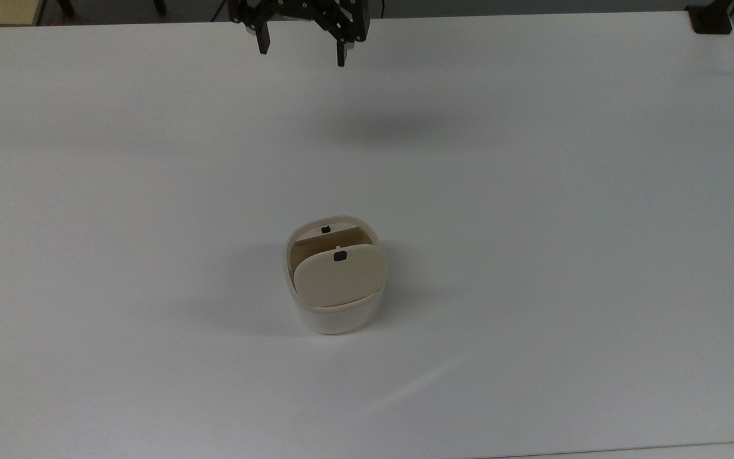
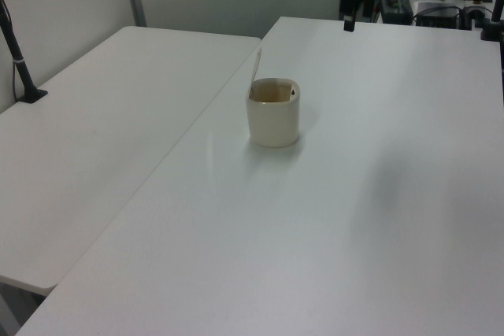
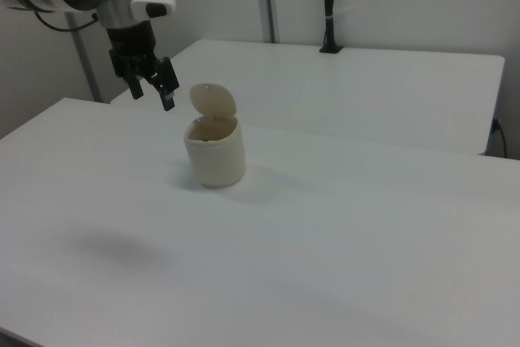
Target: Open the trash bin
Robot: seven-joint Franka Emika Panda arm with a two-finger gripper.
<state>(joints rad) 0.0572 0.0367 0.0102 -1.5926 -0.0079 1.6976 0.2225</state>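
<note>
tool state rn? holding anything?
Tool: open, holding nothing, raised well clear of the bin, whose lid stands up.

The trash bin (image 1: 335, 312) looks like smooth cream plastic with a soft, nearly matt sheen; its lid (image 1: 340, 278), standing up from the bin's rim, is a slightly warmer beige plastic, flat and even, with a small glossy black button (image 1: 339, 255) near its upper edge. The table (image 1: 532, 191) under the bin is a smooth white laminate-like surface, matt with faint pale reflections. The gripper (image 3: 158, 86) looks hard black plastic or metal.
</note>
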